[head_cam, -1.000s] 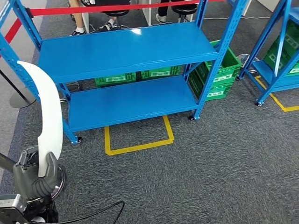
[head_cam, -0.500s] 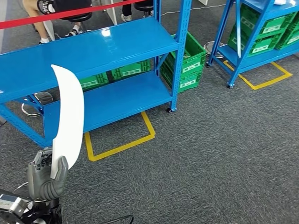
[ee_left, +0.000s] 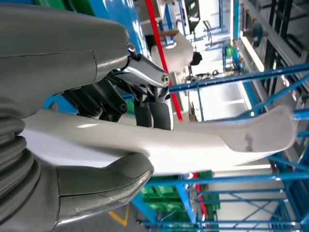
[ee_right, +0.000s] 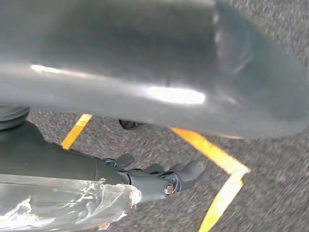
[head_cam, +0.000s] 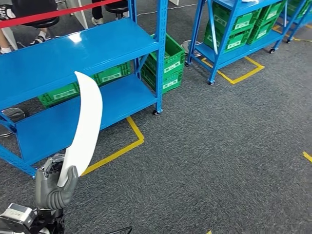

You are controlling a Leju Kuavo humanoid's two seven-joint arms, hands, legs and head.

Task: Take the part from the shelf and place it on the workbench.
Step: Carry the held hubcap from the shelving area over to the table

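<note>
Head view: the left hand [head_cam: 55, 187] grips the base of the white part [head_cam: 84, 129]; the part's long axis rises up and away from the fingers, tip tilted right.

Left wrist view: thumb [ee_left: 105, 186] and fingers [ee_left: 153, 108] clamp the part [ee_left: 204, 140] from opposite faces.

Right wrist view: the right hand [ee_right: 160, 176] hangs over carpet, fingers loosely extended, holding nothing.

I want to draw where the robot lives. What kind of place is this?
Probably a warehouse or factory workshop. There are blue metal shelves, green storage crates and yellow lines taped on the grey floor. The left hand holds a white part.
</note>
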